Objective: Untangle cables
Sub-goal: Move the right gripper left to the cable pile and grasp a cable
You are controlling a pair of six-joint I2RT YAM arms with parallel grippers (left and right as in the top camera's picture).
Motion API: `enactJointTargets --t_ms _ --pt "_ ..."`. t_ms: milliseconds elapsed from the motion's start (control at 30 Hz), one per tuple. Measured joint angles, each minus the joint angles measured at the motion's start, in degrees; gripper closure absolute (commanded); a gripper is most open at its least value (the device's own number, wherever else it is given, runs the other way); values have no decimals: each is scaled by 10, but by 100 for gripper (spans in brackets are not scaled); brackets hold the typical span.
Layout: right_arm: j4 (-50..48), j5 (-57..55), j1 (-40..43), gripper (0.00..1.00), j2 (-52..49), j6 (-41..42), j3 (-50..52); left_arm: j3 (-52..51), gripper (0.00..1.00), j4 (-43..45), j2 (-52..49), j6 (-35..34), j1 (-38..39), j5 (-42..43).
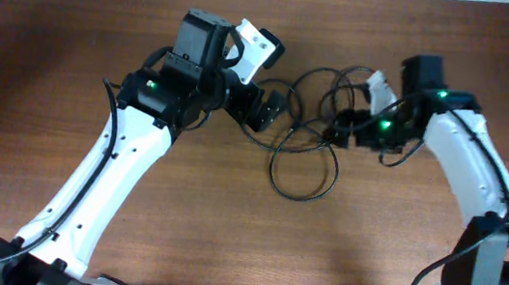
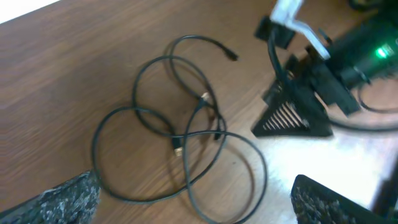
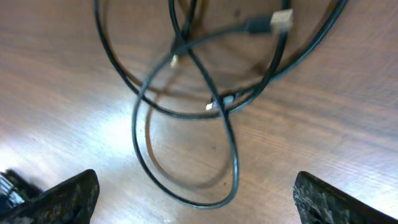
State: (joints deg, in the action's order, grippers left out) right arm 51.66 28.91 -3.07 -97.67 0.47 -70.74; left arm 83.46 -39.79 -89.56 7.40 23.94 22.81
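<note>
The cables are thin black cords lying on the wooden table, looped over one another in a tangle between my two arms. My left gripper is at the tangle's left edge and my right gripper at its right edge. In the left wrist view the loops spread ahead of the open left gripper, well below its fingers. The right wrist view has a cable loop lying between the wide-open fingers of the right gripper. A silver plug end shows at the top. Neither gripper holds anything.
The brown wooden table runs to a pale wall along the far edge. The right arm's black finger stands close beside the tangle in the left wrist view. Both white arms reach in from the near edge.
</note>
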Motion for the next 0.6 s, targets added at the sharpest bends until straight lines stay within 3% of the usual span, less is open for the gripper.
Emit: enactJointTargets --t_ms 200,367,600 --pt "-44 -19 -32 1 0 13 47 0 1 -22 0 -10 0 -126" --pt "-82 -23 -33 1 0 21 67 0 1 -29 0 -59 0 -227" --pt "-110 -25 -33 1 -1 23 73 0 1 -27 0 -75 0 -261"
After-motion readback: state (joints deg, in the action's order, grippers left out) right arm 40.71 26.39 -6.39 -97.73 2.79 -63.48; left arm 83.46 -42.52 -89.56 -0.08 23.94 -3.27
